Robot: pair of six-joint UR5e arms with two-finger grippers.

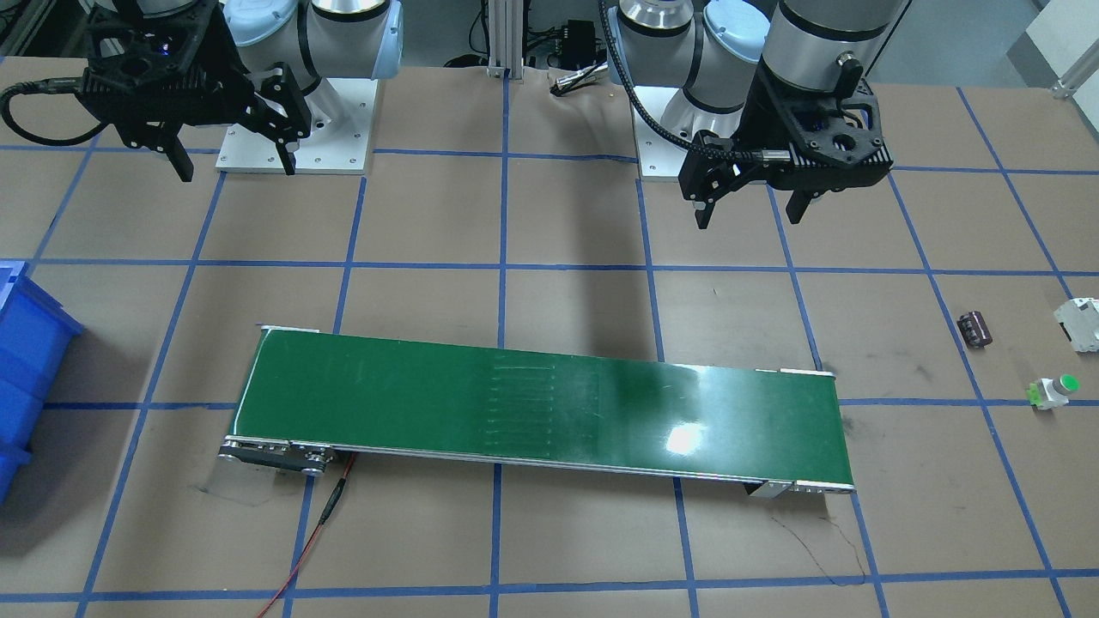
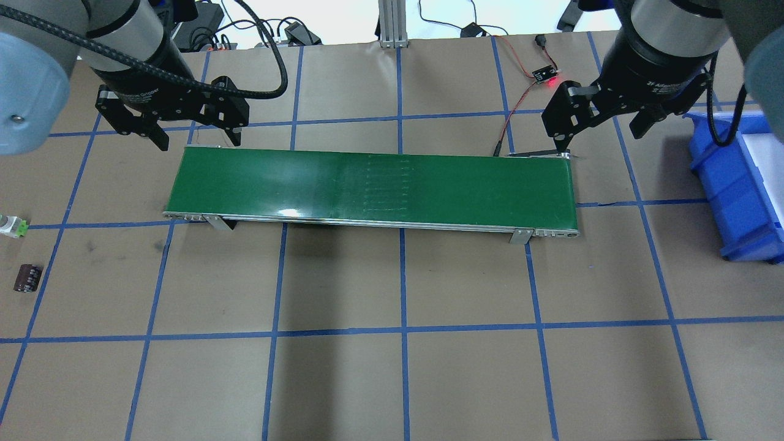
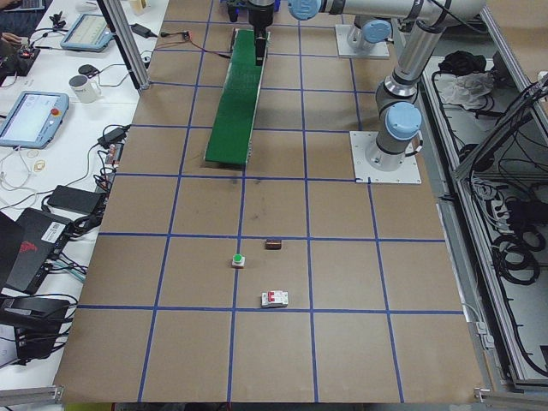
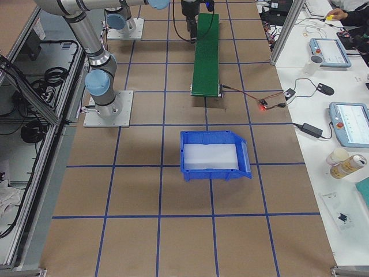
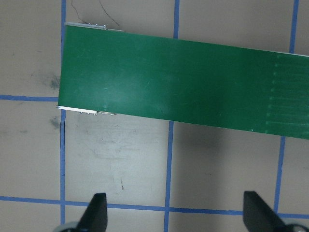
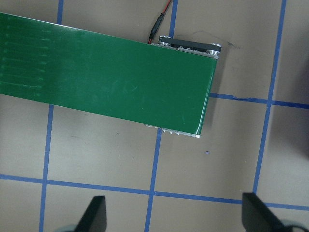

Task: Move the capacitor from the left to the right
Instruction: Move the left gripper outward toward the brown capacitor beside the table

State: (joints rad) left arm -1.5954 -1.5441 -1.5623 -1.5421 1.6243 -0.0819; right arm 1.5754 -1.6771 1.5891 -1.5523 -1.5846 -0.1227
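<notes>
The capacitor (image 1: 974, 330), a small dark maroon cylinder, lies on its side on the brown table far out on my left side. It also shows in the overhead view (image 2: 27, 278) and the exterior left view (image 3: 273, 245). My left gripper (image 1: 749, 208) is open and empty, held high near the left end of the green conveyor belt (image 1: 549, 403), well away from the capacitor. It shows in the overhead view (image 2: 197, 131) and its own wrist view (image 5: 176, 215). My right gripper (image 1: 233, 163) is open and empty, high over the belt's right end (image 2: 600, 131).
A white breaker-like block (image 1: 1083, 324) and a small white part with a green button (image 1: 1054, 391) lie near the capacitor. A blue bin (image 2: 735, 184) stands at the table's right end. A red wire (image 2: 520, 104) runs to the conveyor.
</notes>
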